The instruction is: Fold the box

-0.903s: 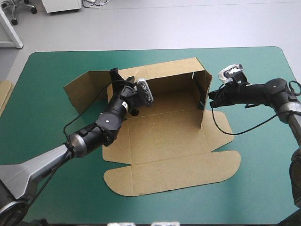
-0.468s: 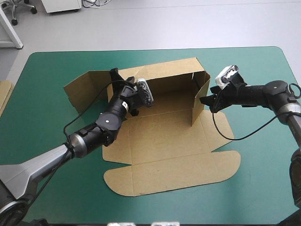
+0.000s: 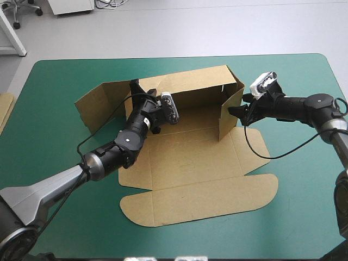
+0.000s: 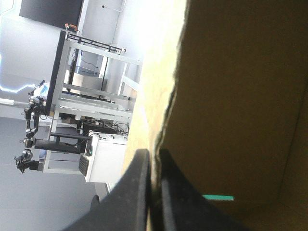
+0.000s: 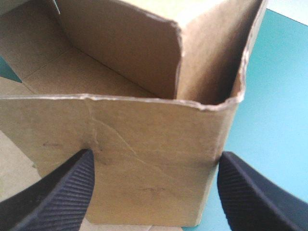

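Observation:
The brown box [image 3: 190, 163] lies mostly flat on the teal-green cover, with its rear wall and right side wall raised. My left gripper [image 3: 136, 90] is shut on the rear wall's left end. In the left wrist view its black fingers [image 4: 139, 192] pinch the board's edge [image 4: 166, 103] at the gripper's tip [image 4: 155, 153]. My right gripper [image 3: 239, 111] stands open just outside the right side wall. In the right wrist view it [image 5: 155, 156] straddles the wall's outer face [image 5: 144, 134] without holding it, and the box's inside [image 5: 120, 48] shows beyond.
The lid panel [image 3: 201, 201] lies flat toward the table's front edge. A left side flap [image 3: 95, 103] slants outward beyond my left gripper. An edge of more board [image 3: 4, 111] shows at the table's left edge. Bare cover [image 3: 304, 206] lies at the front right.
My right gripper has opened and let go of the right side wall, which has swung a little inward. My left gripper keeps its hold on the rear wall.

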Available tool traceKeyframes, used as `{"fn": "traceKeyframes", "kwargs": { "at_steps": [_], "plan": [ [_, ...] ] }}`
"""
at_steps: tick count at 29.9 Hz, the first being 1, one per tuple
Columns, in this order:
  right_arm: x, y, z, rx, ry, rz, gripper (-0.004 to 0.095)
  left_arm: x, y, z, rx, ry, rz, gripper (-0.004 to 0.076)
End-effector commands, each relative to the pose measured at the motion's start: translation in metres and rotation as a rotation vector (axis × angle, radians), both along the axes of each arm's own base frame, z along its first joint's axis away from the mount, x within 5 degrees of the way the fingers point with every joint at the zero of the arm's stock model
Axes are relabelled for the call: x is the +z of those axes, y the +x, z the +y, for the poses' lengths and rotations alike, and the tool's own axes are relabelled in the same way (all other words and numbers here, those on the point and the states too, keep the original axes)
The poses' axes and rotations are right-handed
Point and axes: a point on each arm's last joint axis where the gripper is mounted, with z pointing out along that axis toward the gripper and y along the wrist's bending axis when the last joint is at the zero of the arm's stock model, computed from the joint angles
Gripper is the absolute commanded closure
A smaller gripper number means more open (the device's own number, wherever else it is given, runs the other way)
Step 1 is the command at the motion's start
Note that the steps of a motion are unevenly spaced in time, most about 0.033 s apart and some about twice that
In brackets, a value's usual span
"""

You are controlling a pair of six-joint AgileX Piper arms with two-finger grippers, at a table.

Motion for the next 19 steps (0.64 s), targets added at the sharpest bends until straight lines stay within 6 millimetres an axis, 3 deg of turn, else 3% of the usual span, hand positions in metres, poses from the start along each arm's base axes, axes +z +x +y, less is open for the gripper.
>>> {"fn": "traceKeyframes", "kwargs": {
  "at_steps": [1,10,16,19],
  "plan": [
    [0.019,0.002,0.003,-0.005,0.081,-0.061,0.0238,0.014,-0.001,-0.003,-0.031,-0.005,-0.054,0.0734],
    [0.021,0.005,0.006,-0.005,0.105,-0.118,0.0279,0.007,0.001,-0.006,-0.033,0.006,-0.038,0.0734],
    [0.022,0.006,0.025,0.035,0.054,-0.176,0.0279,0.007,0.001,-0.006,-0.03,0.005,-0.04,0.0734],
    [0.021,0.008,0.026,-0.002,0.041,-0.185,0.0279,0.007,0.002,-0.006,-0.03,0.004,-0.041,0.0734]
  ]
}}
